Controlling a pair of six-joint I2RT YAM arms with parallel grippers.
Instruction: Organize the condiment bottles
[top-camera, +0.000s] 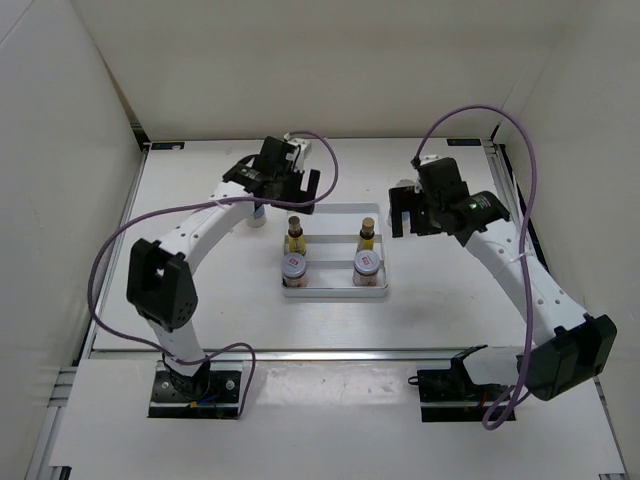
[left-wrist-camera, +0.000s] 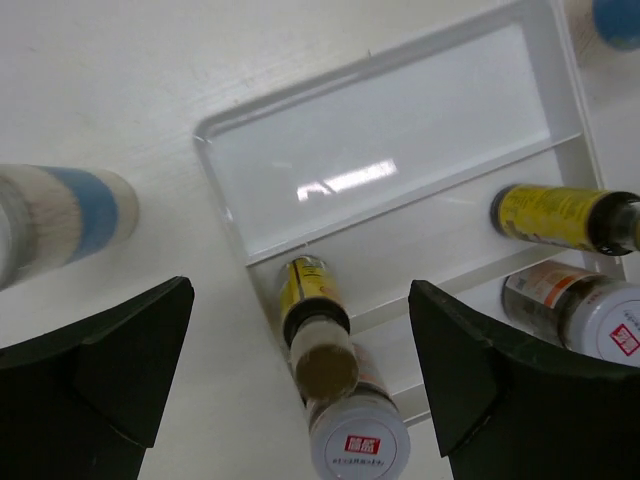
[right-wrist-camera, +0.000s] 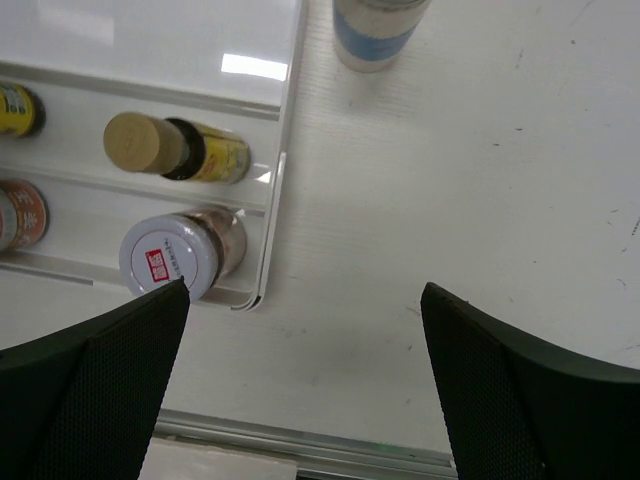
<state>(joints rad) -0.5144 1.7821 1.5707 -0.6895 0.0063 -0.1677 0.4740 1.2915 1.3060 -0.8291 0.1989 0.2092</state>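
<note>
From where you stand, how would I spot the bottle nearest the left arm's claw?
Find the white divided tray mid-table. Just off its far left corner, by the left gripper, stands a white bottle with a blue band. Unlike the four bottles inside the tray, it stands outside; its twin is off the right side.

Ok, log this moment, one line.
tray: two slim bottles, two jars inside | white bottles: both outside | left tool: open | right tool: open

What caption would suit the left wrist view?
Open left gripper above a tray of slim bottles and jars, white bottle beside it.
</note>
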